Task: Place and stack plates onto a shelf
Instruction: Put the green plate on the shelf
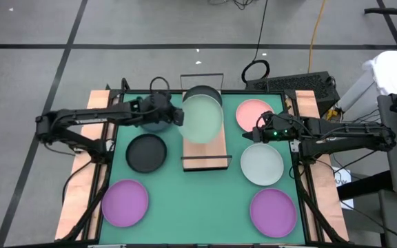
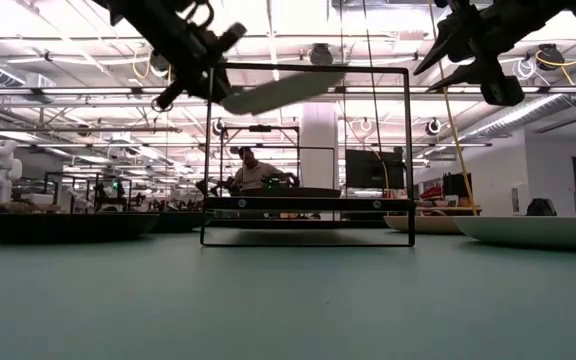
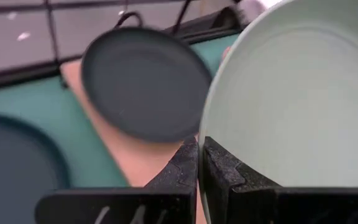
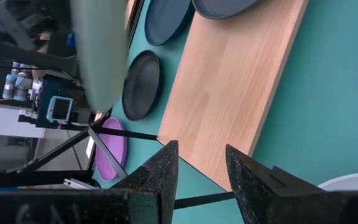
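My left gripper (image 1: 176, 115) is shut on a pale mint plate (image 1: 202, 118), held in the air above the shelf (image 1: 216, 148), a light wood board with black wire ends. One dark grey plate (image 1: 202, 91) lies on the shelf's far end, partly covered by the held plate. Lying flat on the table are two more dark grey plates (image 1: 147, 153) (image 3: 11, 168), a pink plate (image 1: 253, 114), a whitish plate (image 1: 262, 164) and two purple plates (image 1: 125, 202) (image 1: 273, 211). My right gripper (image 1: 259, 132) is open, hovering between the pink and whitish plates. My left gripper pinches the mint plate's rim (image 3: 205, 127) between its two fingers, at the plate's left edge. The fingers reach in slanting down from the table's left. The plate (image 2: 283, 92) is lifted clear and tilted, near the top of the shelf's wire frame (image 2: 408, 150).
Wooden side rails run along the table's left and right edges (image 1: 81, 193). The near half of the shelf board (image 4: 235, 81) is bare. Cables and a keyboard lie beyond the far edge (image 1: 302, 84). A person sits in the room behind (image 2: 253, 172).
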You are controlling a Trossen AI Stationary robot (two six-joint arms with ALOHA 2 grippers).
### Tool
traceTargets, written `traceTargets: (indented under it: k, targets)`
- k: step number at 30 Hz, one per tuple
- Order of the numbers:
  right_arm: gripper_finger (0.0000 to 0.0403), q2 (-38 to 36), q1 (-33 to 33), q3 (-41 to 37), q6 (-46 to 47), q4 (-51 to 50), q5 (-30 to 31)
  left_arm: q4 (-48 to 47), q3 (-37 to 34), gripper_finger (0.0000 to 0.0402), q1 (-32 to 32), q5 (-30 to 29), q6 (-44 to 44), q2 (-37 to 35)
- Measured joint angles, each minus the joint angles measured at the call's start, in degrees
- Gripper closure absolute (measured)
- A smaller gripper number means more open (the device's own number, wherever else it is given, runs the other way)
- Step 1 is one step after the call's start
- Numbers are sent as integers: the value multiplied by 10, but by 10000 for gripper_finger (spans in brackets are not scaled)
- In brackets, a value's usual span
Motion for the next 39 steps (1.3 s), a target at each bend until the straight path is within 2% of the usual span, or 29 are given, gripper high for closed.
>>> traceTargets:
  k: [10, 19, 26, 39]
  targets:
    - [284, 0, 0, 0, 4, -3, 14, -67, 0, 394, -12, -2, -66, 65]
    - [284, 0, -3, 0, 26, -12, 74, -62, 0, 394, -31, -1, -91, 85]
    - [284, 0, -18, 0, 36, -52, 74, -41, 0, 394, -41, 3, -125, 104]
    - [284, 0, -25, 0, 30, -52, 71, -20, -1, 387, -55, 19, -174, 182]
